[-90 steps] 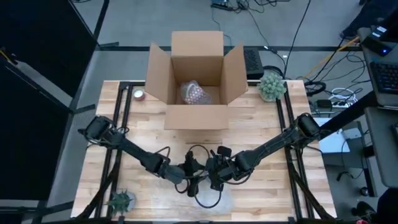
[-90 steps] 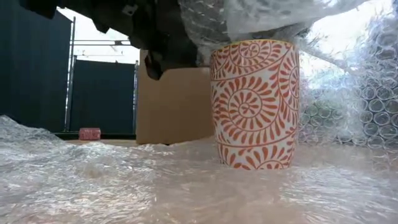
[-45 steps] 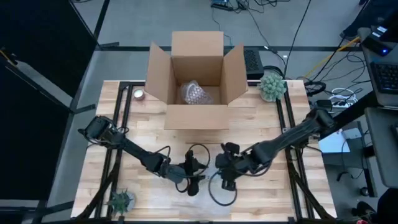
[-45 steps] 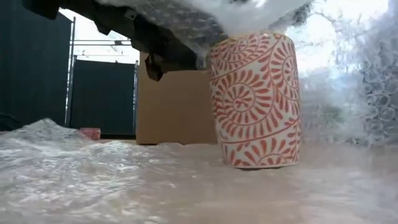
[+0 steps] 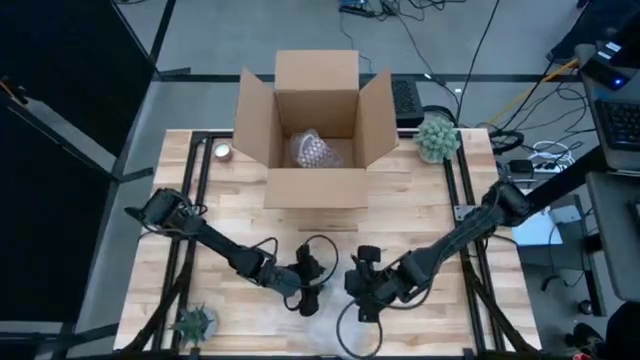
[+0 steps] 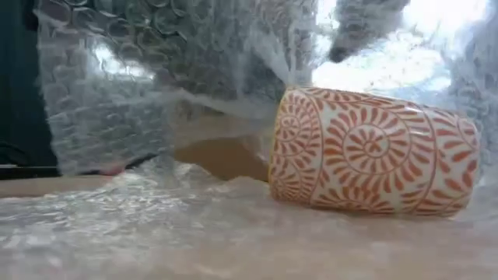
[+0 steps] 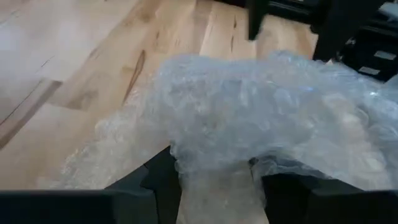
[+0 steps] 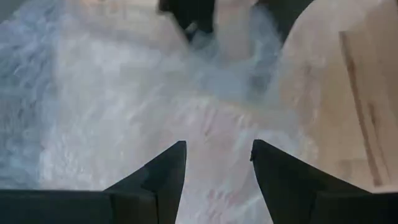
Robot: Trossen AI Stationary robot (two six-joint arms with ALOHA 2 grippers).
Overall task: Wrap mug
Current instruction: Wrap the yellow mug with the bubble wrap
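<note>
Mug (image 6: 373,159), orange swirl pattern, lies on its side on bubble wrap (image 6: 156,233) near the desk (image 5: 420,200) front edge. Left fingers (image 7: 163,180) pinch a raised fold of wrap just beside it. Right gripper (image 8: 217,163): fingers spread apart, empty, over the wrapped mug. High view hides the mug under wrap and arms; only the low view shows it plainly. Cardboard box (image 5: 315,125) at the desk's back.
</note>
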